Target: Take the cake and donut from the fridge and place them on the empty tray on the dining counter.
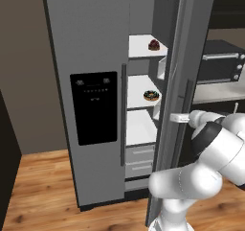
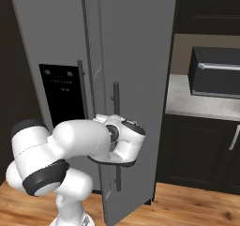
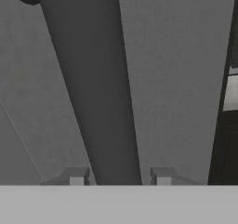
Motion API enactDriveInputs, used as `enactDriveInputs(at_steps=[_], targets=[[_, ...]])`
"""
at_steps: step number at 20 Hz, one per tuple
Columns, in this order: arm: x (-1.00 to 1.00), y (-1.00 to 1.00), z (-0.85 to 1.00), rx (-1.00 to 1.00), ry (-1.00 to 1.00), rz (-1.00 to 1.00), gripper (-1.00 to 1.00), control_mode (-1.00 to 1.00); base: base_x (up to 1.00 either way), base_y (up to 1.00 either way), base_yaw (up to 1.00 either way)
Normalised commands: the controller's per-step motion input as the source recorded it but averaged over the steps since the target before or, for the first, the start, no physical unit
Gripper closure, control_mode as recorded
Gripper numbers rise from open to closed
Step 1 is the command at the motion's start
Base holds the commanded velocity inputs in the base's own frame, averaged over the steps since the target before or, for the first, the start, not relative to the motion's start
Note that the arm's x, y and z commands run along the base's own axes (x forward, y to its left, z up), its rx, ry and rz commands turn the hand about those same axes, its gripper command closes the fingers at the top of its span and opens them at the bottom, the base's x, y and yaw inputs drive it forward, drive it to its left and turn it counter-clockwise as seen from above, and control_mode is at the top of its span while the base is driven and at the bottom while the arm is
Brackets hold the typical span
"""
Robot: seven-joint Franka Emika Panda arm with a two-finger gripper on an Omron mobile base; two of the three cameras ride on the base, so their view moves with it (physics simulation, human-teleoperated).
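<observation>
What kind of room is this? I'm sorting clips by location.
Most likely a home kitchen: a tall grey fridge with its right door open and a cake and donut on its shelves, beside dark cabinets and a countertop oven.

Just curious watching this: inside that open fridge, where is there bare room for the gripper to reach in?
The third white shelf, below the donut, looks bare. The cake and the donut each sit near their shelf's right side, leaving white space to their left. The half-open door crowds the right.
</observation>
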Motion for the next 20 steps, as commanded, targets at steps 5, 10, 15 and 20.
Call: enactDriveInputs(at_steps=[5,10,15,20], targets=[[-0.22,-0.47,0.16,0.04,0.0,0.11,-1.0,-1.0,0.0,0.0,0.0],[-0.48,-0.23,0.32,0.0,0.0,0.0,-1.0,-1.0,0.0,0.0,0.0],[-0.54,0.0,0.31,0.0,0.0,0.0,-1.0,-1.0,0.0,0.0,0.0],[-0.56,0.01,0.56,-0.01,0.0,0.0,-1.0,-1.0,0.0,0.0,0.0]])
